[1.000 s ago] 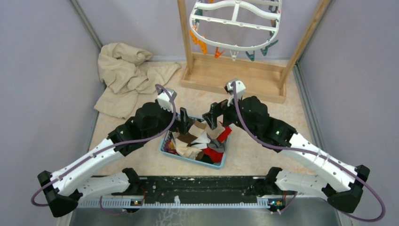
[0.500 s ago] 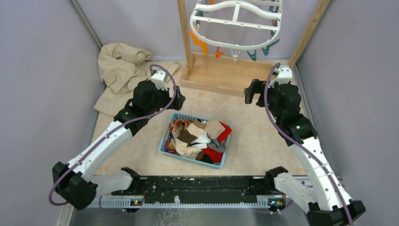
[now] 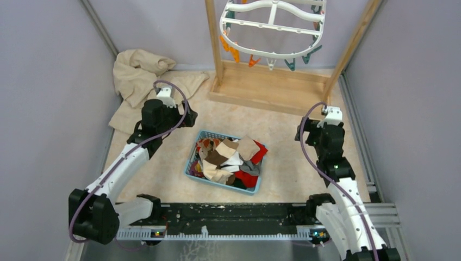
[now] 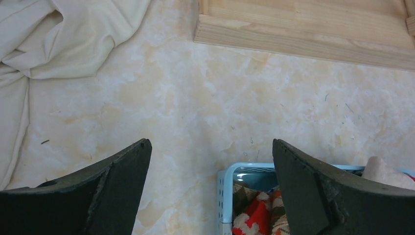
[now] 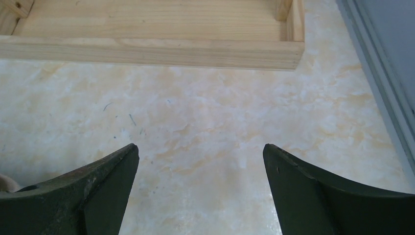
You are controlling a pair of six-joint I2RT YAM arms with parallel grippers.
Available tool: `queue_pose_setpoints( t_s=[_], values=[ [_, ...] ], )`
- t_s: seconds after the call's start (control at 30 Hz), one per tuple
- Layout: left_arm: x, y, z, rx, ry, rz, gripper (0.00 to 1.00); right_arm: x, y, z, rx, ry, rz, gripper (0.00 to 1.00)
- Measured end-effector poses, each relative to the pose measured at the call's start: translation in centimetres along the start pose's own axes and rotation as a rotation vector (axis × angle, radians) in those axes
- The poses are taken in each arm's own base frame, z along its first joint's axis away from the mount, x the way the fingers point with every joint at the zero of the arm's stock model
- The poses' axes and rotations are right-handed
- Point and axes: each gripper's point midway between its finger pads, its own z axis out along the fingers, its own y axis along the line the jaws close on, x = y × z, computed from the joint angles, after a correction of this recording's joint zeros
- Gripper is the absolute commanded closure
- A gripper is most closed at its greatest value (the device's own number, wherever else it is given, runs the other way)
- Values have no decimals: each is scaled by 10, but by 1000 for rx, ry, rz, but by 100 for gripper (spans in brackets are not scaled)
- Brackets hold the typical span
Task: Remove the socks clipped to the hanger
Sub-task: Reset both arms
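The socks (image 3: 231, 160) are seen heaped in a blue basket (image 3: 189, 162) at mid-table, piled above its rim. The hanger (image 3: 272, 27) hangs from the wooden rack (image 3: 266, 89) at the far side. On the part of it that is in view only bare orange, teal and white clips are shown, while its far half is cut off by the frame.

The left gripper (image 4: 210, 143) is spread fully and nothing is held in it. It is poised over the bare table just beyond the basket's far-left corner. The right gripper (image 5: 199, 147) is likewise spread wide and empty, near the rack's base.

A sock could be left unnoticed on the hidden far clips — a judgement only. The overfull heap could be spilled if it is brushed by a low-passing arm, and the hanger could be set swinging if a rack post is struck.

No brand, label or writing can be read anywhere.
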Motion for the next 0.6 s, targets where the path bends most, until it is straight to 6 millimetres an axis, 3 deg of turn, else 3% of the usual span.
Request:
queue_pose_setpoints(
  t_s=[0.37,0.6],
  values=[
    [46,16,22,-35,47,-18,1,11,-29,1,123,-176,29,1],
    [49,19,16,-30,-16,-13,1,71,-48,29,182,-189,-6,1]
  ],
)
